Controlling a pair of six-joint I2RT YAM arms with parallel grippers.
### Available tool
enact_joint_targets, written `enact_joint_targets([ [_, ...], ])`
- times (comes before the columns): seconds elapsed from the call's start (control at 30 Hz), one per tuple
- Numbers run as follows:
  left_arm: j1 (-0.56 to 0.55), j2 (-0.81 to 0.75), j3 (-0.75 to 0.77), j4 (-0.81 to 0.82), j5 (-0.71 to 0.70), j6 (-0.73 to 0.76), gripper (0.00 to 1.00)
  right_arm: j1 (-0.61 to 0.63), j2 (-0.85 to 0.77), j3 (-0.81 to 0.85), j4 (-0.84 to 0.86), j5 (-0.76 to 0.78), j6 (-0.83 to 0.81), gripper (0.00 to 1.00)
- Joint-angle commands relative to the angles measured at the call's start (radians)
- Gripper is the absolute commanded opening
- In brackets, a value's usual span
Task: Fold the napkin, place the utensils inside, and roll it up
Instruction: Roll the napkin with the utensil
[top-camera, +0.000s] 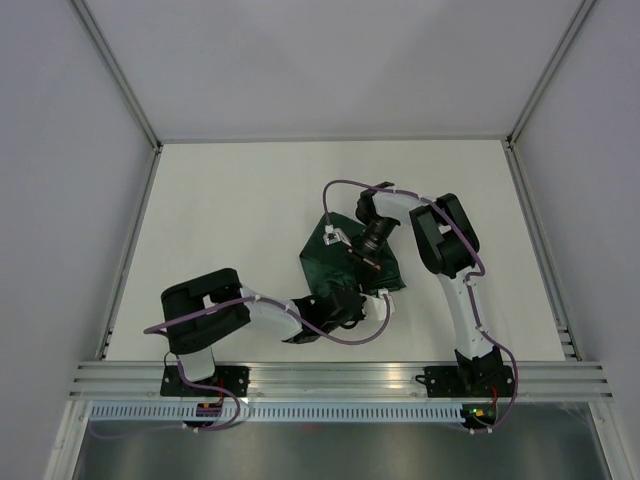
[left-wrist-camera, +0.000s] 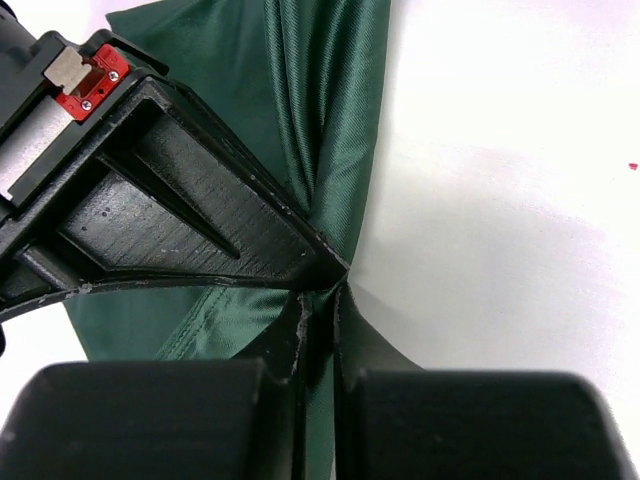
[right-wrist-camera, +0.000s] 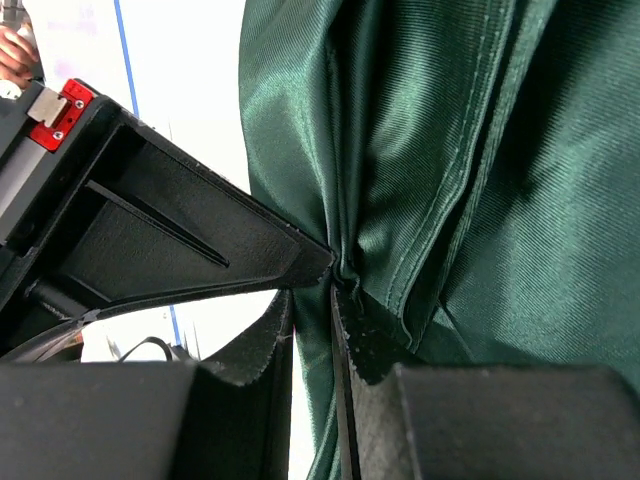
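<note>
The dark green napkin (top-camera: 345, 268) lies bunched at my two grippers on the middle of the table. My left gripper (top-camera: 345, 305) is shut on its near lower edge; in the left wrist view the cloth (left-wrist-camera: 330, 130) runs into the closed jaws (left-wrist-camera: 322, 300). My right gripper (top-camera: 362, 255) is shut on its near edge too, close to the left one; in the right wrist view the gathered folds (right-wrist-camera: 440, 170) are pinched at the fingertips (right-wrist-camera: 335, 285). The fork is not in view.
The white table (top-camera: 250, 200) has grey walls and metal frame posts on three sides. An aluminium rail (top-camera: 340, 378) runs along the near edge by the arm bases.
</note>
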Motion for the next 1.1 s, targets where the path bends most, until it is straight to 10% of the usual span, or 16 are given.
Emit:
enact_joint_targets([
  [0.0,0.037,0.01,0.024,-0.146,0.09,-0.124,0.02,0.004,0.048,0.004,0.094,0.093,-0.043,0.13],
  [0.27,0.105,-0.019,0.012,-0.182,0.235,-0.213,0.02,-0.042,-0.067,-0.016,0.132,0.01,-0.019,0.45],
  [0.8,0.261,-0.022,0.03,-0.222,0.597,-0.382,0.02,-0.383,-0.427,-0.209,0.151,-0.237,-0.256,0.55],
  [1.07,0.34,0.007,0.041,-0.194,0.815,-0.488,0.02,-0.359,-0.851,-0.7,0.862,-0.042,0.009,0.63],
])
